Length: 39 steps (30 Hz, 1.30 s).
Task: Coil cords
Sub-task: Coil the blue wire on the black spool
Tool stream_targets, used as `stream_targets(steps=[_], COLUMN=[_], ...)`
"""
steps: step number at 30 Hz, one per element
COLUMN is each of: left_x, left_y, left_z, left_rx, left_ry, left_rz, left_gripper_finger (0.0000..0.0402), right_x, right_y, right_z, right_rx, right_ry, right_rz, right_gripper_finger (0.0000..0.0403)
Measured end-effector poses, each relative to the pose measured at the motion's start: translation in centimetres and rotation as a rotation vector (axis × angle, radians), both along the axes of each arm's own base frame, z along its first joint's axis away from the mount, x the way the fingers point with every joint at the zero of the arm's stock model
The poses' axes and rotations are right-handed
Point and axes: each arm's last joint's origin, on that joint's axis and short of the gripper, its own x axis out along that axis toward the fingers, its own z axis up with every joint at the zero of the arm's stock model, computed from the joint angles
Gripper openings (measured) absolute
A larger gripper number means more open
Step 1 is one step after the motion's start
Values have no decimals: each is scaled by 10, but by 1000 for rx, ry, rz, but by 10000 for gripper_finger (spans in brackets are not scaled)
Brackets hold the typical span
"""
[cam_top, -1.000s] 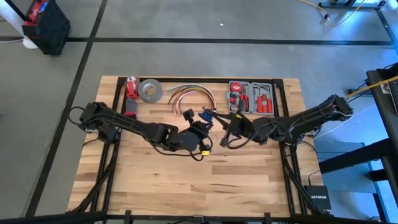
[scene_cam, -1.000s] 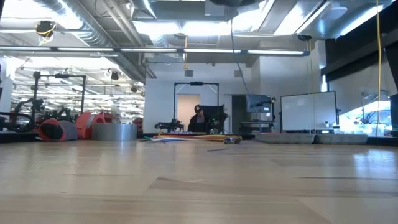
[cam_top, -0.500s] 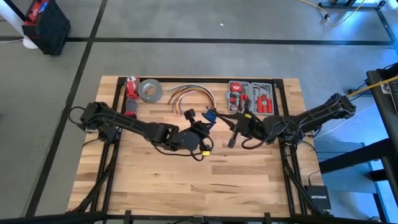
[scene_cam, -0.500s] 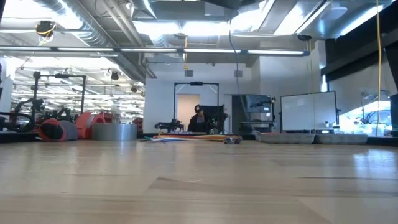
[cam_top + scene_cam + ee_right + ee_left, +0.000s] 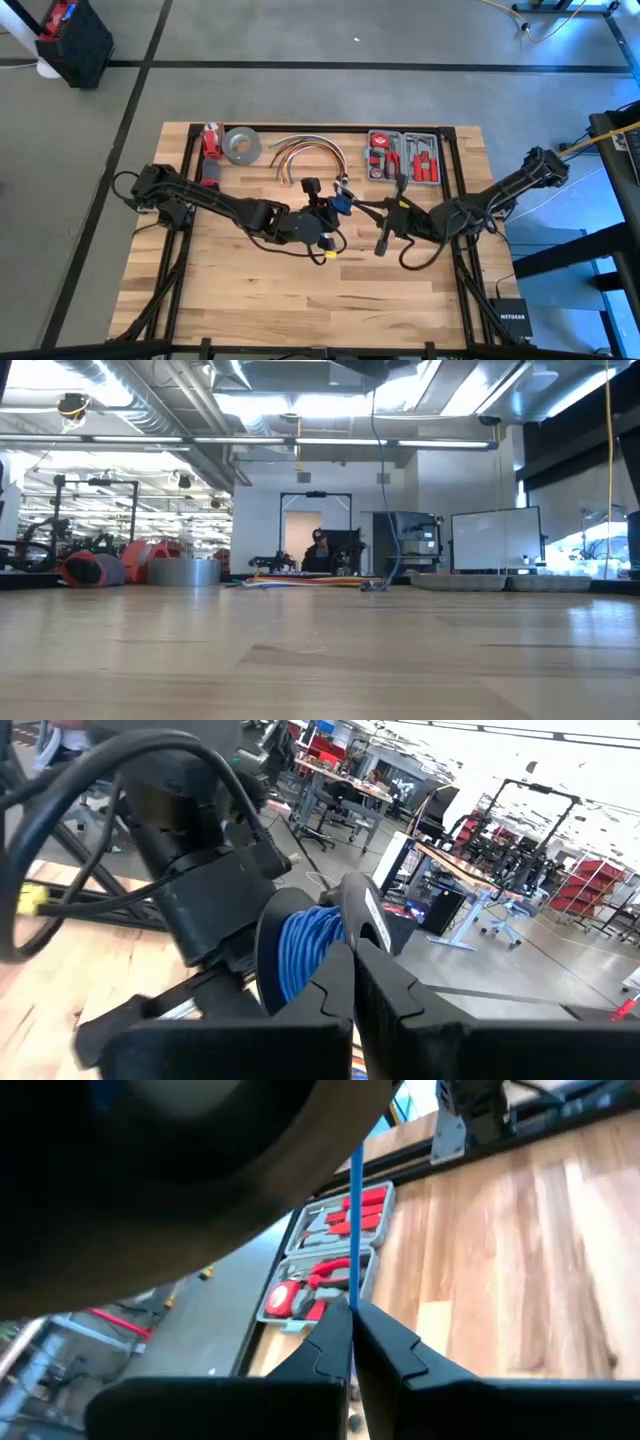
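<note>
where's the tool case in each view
High view: tool case at the table's far edge, right of centre.
Low view: low grey shape at the far edge, right of centre; probably the case.
Left wrist view: open, red tools inside, behind the blue cord.
Right wrist view: not in it.
Shared landmark: the cable bundle beside it.

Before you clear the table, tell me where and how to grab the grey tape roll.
Grip the tape roll across its wall, with one finger down the centre hole and the other outside the rim, coming straight down from above. It lies flat near the far left corner of the table with its hole facing up. The red item close beside it probably crowds a sideways approach.
</note>
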Motion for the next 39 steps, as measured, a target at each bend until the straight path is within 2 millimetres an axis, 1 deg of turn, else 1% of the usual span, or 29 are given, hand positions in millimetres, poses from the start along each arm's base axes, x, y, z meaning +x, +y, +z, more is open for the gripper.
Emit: stream_targets(steps=[5,11,19,25,31,36,39], left_x=[-1,-2,-2,-2,-2,-2,-2], left_y=[0,1,2,3,3,3,3], left_z=[-1,-2,-2,-2,-3,-3,-3], left_rx=[80,84,85,85,85,83,81], left_ry=[80,94,90,90,97,97,98], left_rz=[-36,-36,-16,-11,-11,-14,-17], left_gripper_finger=[1,1,1,1,1,1,1], right_x=[-6,-15,-27,-29,-31,-35,-39], right_y=[9,18,10,9,8,11,16], right_z=[-1,3,21,37,45,54,56], right_rx=[-4,-1,2,-12,-16,-25,-23], right_ry=[9,-10,-67,-77,-65,-52,-54], right_rz=[15,40,38,44,49,70,94], right_gripper_finger=[1,1,0,0,0,0,0])
